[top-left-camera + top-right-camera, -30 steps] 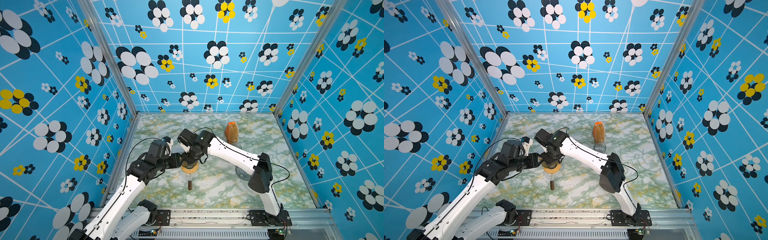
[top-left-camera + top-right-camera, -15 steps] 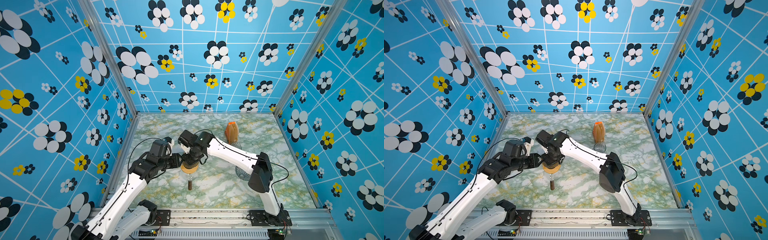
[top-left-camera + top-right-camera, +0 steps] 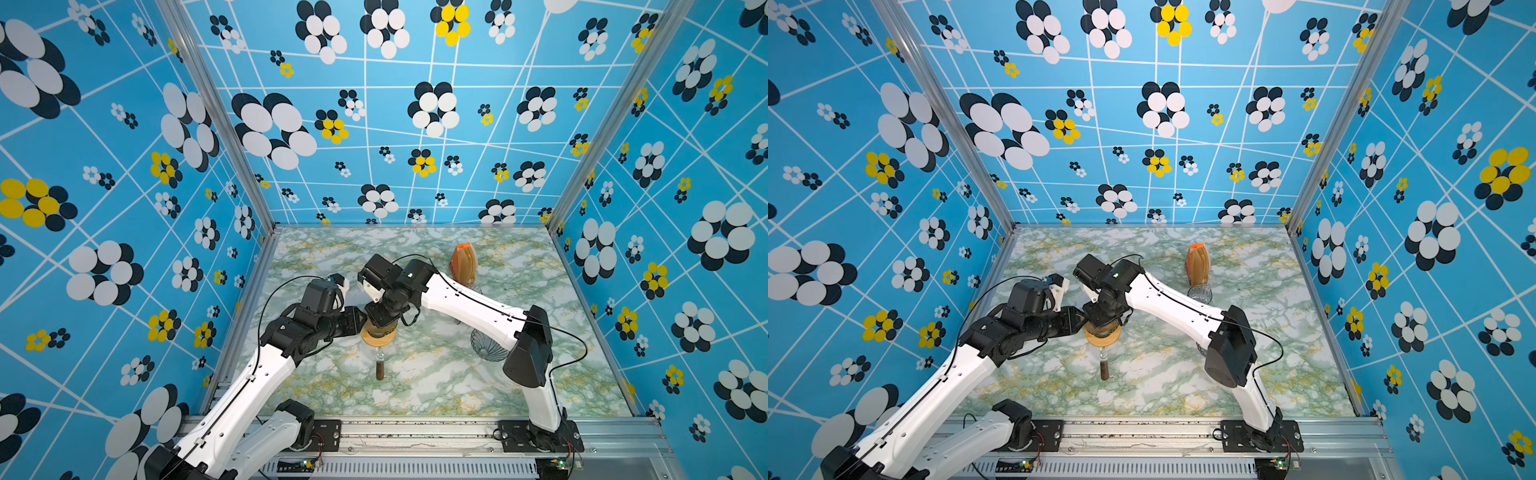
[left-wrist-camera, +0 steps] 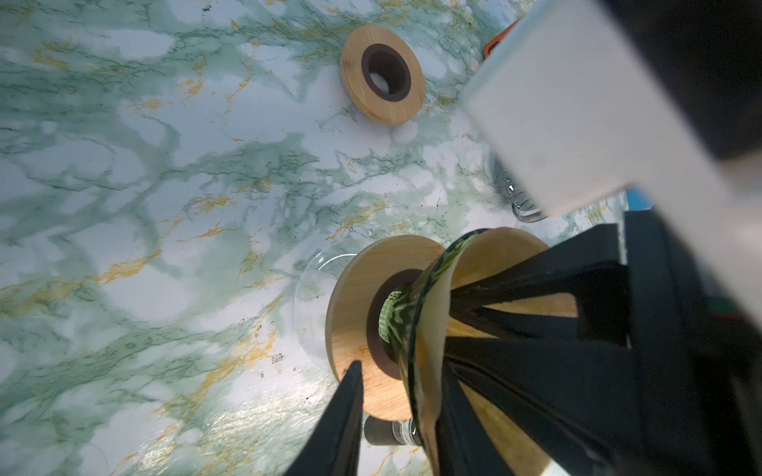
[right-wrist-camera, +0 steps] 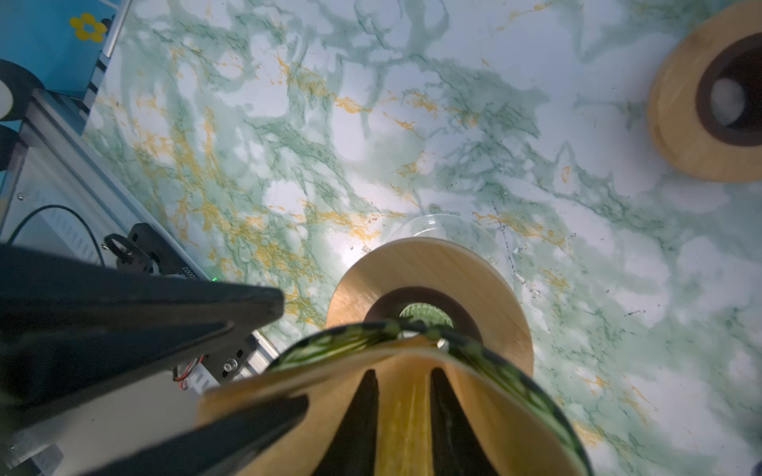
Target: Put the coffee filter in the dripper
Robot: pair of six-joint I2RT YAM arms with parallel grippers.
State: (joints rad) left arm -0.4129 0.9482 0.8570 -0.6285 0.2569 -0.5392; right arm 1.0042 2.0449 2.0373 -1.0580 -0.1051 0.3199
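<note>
Two grippers meet at the dripper.
The dripper (image 3: 378,340) stands on the table (image 3: 457,386), nearer its left edge than its right. The right gripper (image 5: 404,373) reaches down into it and has its fingers inside the brown coffee filter (image 5: 495,420), which is inside the dripper's glass cup. The left gripper (image 4: 402,366) has its fingers apart, one on each side of the dripper's rim.
</note>
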